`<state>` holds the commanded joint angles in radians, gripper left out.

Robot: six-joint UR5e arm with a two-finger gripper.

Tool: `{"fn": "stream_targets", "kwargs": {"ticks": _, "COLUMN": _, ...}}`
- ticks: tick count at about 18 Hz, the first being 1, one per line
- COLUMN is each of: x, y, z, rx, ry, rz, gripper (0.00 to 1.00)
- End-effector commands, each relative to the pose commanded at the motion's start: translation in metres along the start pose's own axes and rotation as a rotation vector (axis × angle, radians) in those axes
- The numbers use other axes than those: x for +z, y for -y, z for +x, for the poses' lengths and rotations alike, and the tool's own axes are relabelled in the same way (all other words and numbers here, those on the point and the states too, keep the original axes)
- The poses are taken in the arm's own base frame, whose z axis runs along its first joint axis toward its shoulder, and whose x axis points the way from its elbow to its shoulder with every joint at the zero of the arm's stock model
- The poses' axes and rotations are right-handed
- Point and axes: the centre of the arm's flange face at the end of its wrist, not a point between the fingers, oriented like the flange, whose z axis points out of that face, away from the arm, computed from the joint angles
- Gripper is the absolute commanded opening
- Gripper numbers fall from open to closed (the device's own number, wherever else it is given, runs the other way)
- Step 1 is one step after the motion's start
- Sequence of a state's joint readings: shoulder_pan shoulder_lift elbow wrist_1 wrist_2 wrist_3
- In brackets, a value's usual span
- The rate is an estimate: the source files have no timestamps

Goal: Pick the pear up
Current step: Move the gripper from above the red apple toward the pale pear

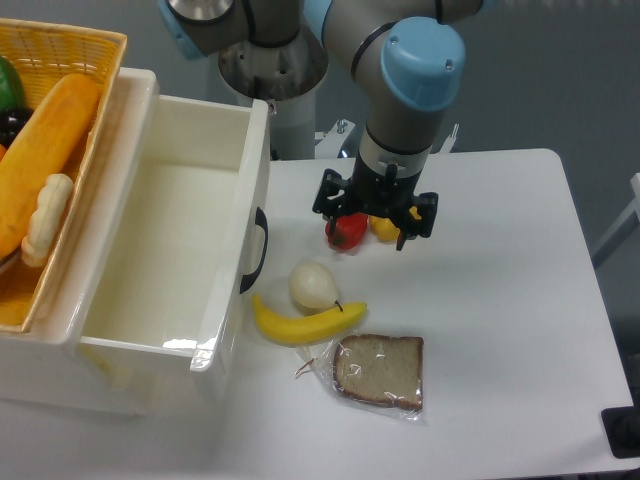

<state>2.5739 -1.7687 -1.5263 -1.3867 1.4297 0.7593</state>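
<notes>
The pear (311, 285) lies on the white bench (500, 300), pale and roundish, with its thin dark stem pointing toward the lower right. It touches the upper edge of the yellow banana (305, 323), which curves just below it. Below and to the right of the banana sits a slice of bread in a clear bag (378, 372).

The pincer (376, 222) hangs above the bench, up and to the right of the pear and apart from it. Its dark fingers point downward on either side of a gap, so it looks spread open, and nothing is held between them. Directly behind and under it lie a small red fruit (346, 232) and a small yellow fruit (384, 227), both partly hidden by the pincer's body.

To the left of the pear stands a large white bin (150, 250) with a dark handle on its near wall. At the far left, a wicker basket (60, 60) holds a long bread loaf (40, 150) and other items.
</notes>
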Motion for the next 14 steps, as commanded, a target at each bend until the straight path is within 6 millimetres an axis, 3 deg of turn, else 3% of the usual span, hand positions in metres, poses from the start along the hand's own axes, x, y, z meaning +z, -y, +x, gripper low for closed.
{"fn": "stream_targets", "kwargs": {"ticks": 8, "x": 0.008, "y": -0.006, "z": -0.006, "rx": -0.032, "ry": -0.011, "rz": -0.021, "gripper": 1.0}}
{"fn": "stream_targets", "kwargs": {"ticks": 12, "x": 0.038, "y": -0.022, "z": -0.004, "rx": -0.096, "ry": -0.055, "rz": -0.063, "gripper": 1.0}}
{"fn": "stream_targets", "kwargs": {"ticks": 14, "x": 0.044, "y": -0.021, "z": -0.002, "rx": -0.16, "ry": -0.058, "rz": -0.074, "gripper": 1.0}}
